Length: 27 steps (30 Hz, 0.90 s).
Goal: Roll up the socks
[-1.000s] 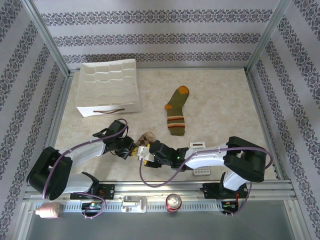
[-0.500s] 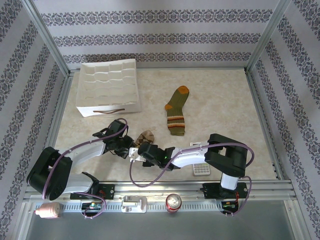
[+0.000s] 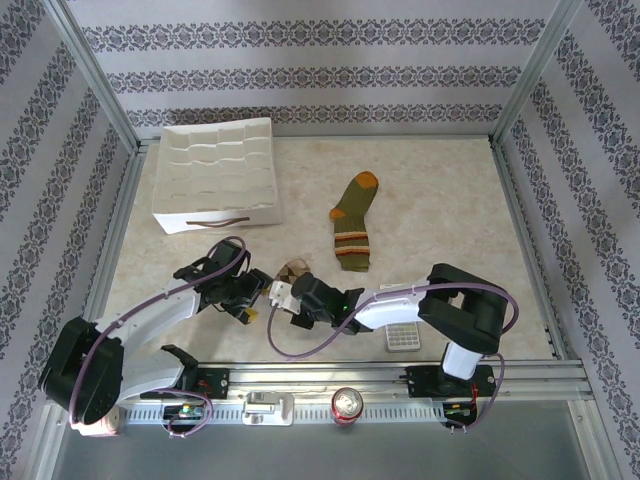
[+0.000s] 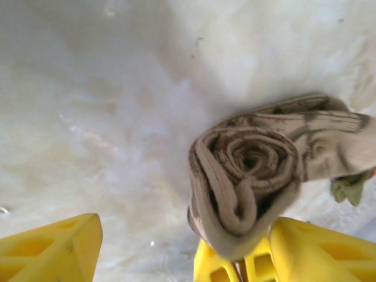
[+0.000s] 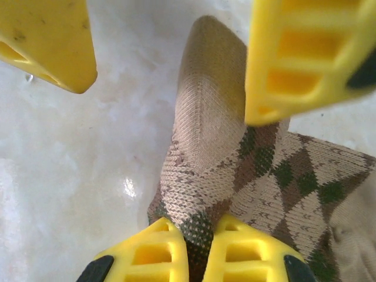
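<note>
**Top external.** We are looking down on the counter [image 3: 440, 190]. The left arm [image 3: 150, 310] and the right arm [image 3: 400, 305] are meeting at the argyle sock [image 3: 293, 270], a small bundle near the front edge. The wrists are covering most of it, and both sets of jaws are too small to judge here. The green sock [image 3: 354, 235] is lying flat, well apart, behind and to the right. A white divided tray [image 3: 215, 175] is sitting at the back left.

**Left wrist.** The argyle sock [image 4: 247, 170] is showing its coiled end, a spiral roll resting on the counter [image 4: 117, 88]. The left jaws are standing wide open on either side of it and gripping nothing. The frame edge is cutting them off, and we cannot tell whether the right-hand one is touching the roll. The right jaws, pressed together, are pinching the roll's lower edge. A green scrap [image 4: 348, 189] beside the roll is too blurred to identify.

**Right wrist.** The right jaws are closing fully on a fold of the argyle sock [image 5: 211, 135]. The left jaws are hanging apart in the upper corners, blurred and cropped.
</note>
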### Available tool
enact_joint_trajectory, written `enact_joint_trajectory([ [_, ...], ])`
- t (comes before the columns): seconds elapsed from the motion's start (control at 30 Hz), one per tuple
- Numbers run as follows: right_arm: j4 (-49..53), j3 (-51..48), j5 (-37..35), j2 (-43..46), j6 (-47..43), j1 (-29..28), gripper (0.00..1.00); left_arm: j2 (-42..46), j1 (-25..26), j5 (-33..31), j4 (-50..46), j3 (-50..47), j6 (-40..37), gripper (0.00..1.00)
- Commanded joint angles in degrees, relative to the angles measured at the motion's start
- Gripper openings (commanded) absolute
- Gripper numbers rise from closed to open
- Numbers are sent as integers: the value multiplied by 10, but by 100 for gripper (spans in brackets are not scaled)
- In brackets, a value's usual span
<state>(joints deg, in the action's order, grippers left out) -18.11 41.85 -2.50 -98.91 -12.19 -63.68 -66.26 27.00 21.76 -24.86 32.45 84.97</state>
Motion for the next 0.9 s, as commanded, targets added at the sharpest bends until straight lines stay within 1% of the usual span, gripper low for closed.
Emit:
enact_joint_trajectory([
  [0.0, 84, -57, 97, -28, 75, 26, 0, 17, 0, -16, -38, 20, -10, 74],
  [0.13, 61, -85, 145, -37, 107, 58, 0, 23, 0, -5, -29, 20, -26, 70],
  [0.23, 43, -100, 180, -49, 129, 80, 0, 20, 2, 5, -1, 13, -31, 65],
  [0.33, 40, -101, 200, -61, 146, 94, 0, 10, 7, 5, 16, 16, -40, 61],
  [0.47, 57, -89, 208, -74, 170, 111, 0, -18, 14, 8, 41, 18, -49, 56],
  [0.57, 58, -88, 223, -83, 191, 125, 0, -46, 16, 10, 64, 18, -58, 55],
  [0.87, 48, -88, 244, -107, 225, 135, 0, -124, 18, 6, 126, 30, -84, 54],
])
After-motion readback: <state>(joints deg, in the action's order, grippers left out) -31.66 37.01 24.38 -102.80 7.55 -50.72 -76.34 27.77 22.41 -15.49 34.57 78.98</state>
